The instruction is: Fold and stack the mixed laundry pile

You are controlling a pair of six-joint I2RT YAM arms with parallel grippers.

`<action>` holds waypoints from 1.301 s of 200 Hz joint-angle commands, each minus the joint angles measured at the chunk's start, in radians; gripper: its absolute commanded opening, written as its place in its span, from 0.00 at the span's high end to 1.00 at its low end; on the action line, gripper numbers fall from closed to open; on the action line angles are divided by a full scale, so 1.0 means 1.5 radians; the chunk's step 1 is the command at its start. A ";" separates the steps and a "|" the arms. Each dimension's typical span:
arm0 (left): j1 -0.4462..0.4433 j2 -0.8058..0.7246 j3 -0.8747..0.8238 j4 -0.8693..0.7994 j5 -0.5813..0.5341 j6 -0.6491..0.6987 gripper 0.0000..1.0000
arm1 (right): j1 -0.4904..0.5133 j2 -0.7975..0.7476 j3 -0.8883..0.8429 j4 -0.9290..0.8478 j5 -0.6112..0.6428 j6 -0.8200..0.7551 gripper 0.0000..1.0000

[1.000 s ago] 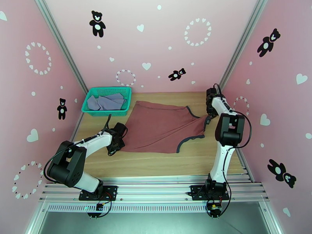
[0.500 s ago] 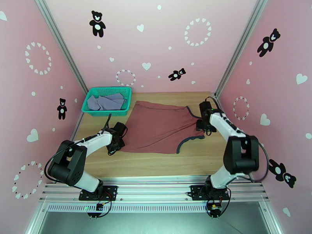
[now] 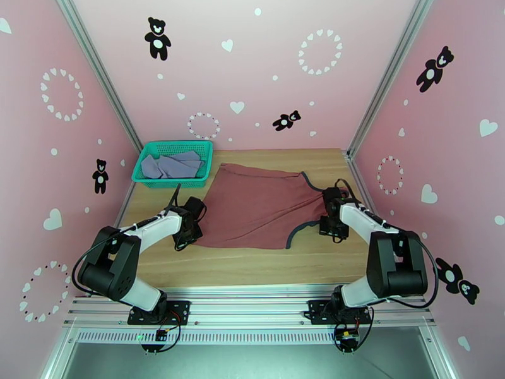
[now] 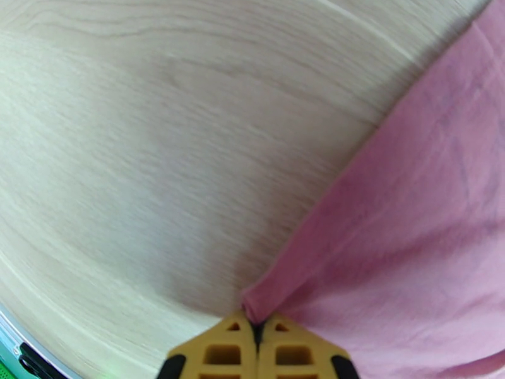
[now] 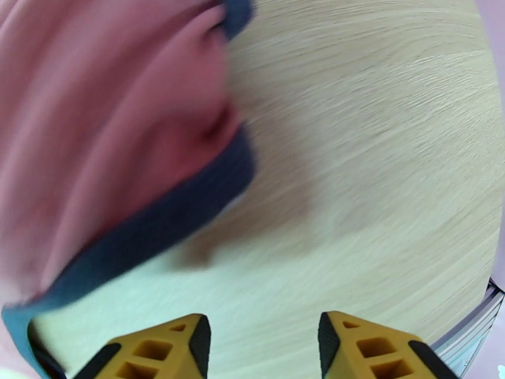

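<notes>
Released far shoulder; right hand swung nearer; tank top edge slackened.

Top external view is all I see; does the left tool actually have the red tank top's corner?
Observer: Yes. In the left wrist view the left tool is shut on a corner of the tank top.
Operator: And the right tool, holding anything?
Observer: No. The right tool is open, bare table between its jaws.
Operator: Where's the strap trim?
Observer: The navy trim lies up and left in the right wrist view, outside the jaws.
</notes>
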 commanded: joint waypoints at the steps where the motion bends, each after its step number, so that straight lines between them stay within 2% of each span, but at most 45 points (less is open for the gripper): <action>1: 0.005 -0.009 0.010 -0.016 0.010 0.009 1.00 | -0.022 0.032 0.045 0.034 0.001 -0.005 0.52; 84: 0.005 -0.014 0.004 -0.020 0.007 0.004 1.00 | -0.038 0.118 0.135 0.066 -0.054 -0.004 0.55; 132: 0.005 -0.016 0.000 -0.018 0.008 0.003 1.00 | -0.038 0.134 0.124 0.071 -0.080 0.013 0.58; 175: 0.005 -0.018 0.000 -0.015 0.010 0.004 1.00 | -0.039 0.087 0.080 0.080 -0.074 0.028 0.58; 227: 0.005 -0.008 0.000 -0.002 0.018 0.006 1.00 | -0.050 0.123 0.057 0.142 -0.131 0.063 0.59; 248: 0.005 -0.009 0.000 0.000 0.018 0.005 1.00 | -0.055 0.137 0.044 0.167 -0.152 0.085 0.65; 260: 0.005 -0.010 0.000 0.000 0.019 0.004 1.00 | -0.055 0.138 0.036 0.178 -0.160 0.093 0.72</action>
